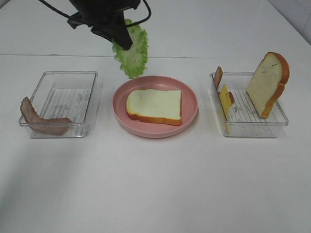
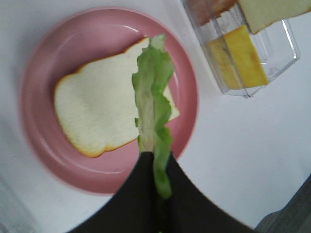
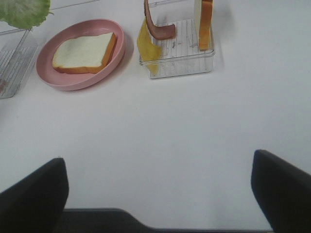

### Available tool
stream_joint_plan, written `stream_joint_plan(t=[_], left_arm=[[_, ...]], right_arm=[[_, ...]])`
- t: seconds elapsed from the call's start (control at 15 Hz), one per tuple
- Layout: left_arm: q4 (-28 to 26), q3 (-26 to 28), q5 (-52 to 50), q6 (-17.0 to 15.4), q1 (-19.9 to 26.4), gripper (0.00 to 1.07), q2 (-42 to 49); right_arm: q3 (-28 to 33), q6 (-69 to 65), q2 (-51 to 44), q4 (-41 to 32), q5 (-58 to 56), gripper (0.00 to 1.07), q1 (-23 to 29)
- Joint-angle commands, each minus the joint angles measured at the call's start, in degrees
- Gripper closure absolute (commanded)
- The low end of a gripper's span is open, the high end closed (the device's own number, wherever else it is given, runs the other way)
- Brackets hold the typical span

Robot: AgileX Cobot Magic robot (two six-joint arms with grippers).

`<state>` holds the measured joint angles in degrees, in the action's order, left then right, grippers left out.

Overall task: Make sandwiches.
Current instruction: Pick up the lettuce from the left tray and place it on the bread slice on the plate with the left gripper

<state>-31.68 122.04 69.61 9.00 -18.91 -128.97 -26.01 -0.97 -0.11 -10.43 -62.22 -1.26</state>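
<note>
My left gripper (image 1: 122, 43) is shut on a ruffled green lettuce leaf (image 1: 132, 54) and holds it in the air above the far edge of the pink plate (image 1: 191, 105). One white bread slice (image 1: 154, 105) lies flat on the plate. In the left wrist view the lettuce (image 2: 154, 107) hangs from the closed fingers over that bread slice (image 2: 97, 111). My right gripper (image 3: 160, 189) is open and empty, raised over bare table near the front. It does not show in the exterior view.
The right clear tray (image 1: 249, 127) holds an upright bread slice (image 1: 268, 83), a yellow cheese slice (image 1: 225, 100) and a bacon strip (image 1: 218, 76). The left clear tray (image 1: 70, 77) holds a bacon strip (image 1: 43, 123) draped over its front corner.
</note>
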Motion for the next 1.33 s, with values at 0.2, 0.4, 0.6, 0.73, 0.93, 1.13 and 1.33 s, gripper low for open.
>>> stream_joint_plan(t=[0.2, 0.4, 0.6, 0.73, 0.93, 1.13, 1.33], left_arm=[[-9.80, 0.17, -2.46, 4.47, -3.72, 1.07, -5.33], [-12.89, 0.17, -3.78, 5.84, -5.16, 1.07, -8.08], [-14.90, 0.23, -6.19, 7.45, -5.79, 1.07, -11.34], [-15.53, 0.92, -7.51, 8.48, -5.79, 1.07, -13.35], [-14.50, 1.72, -8.59, 8.54, -5.79, 1.07, -14.67], [-9.85, 1.72, -10.37, 7.73, -5.73, 1.07, -14.67], [-2.41, 1.72, -10.26, 4.87, -5.73, 1.07, -14.67]], right_arm=[[-0.17, -0.34, -1.89, 0.06, 0.40, 0.09, -0.17], [-0.17, -0.34, -1.89, 0.00, 0.40, 0.09, -0.17], [-0.17, -0.34, -1.89, 0.11, 0.40, 0.09, -0.17], [-0.17, -0.34, -1.89, 0.00, 0.40, 0.09, -0.17], [-0.17, -0.34, -1.89, 0.06, 0.40, 0.09, -0.17], [-0.17, -0.34, -1.89, 0.00, 0.40, 0.09, -0.17], [-0.17, -0.34, -1.89, 0.00, 0.40, 0.09, -0.17]])
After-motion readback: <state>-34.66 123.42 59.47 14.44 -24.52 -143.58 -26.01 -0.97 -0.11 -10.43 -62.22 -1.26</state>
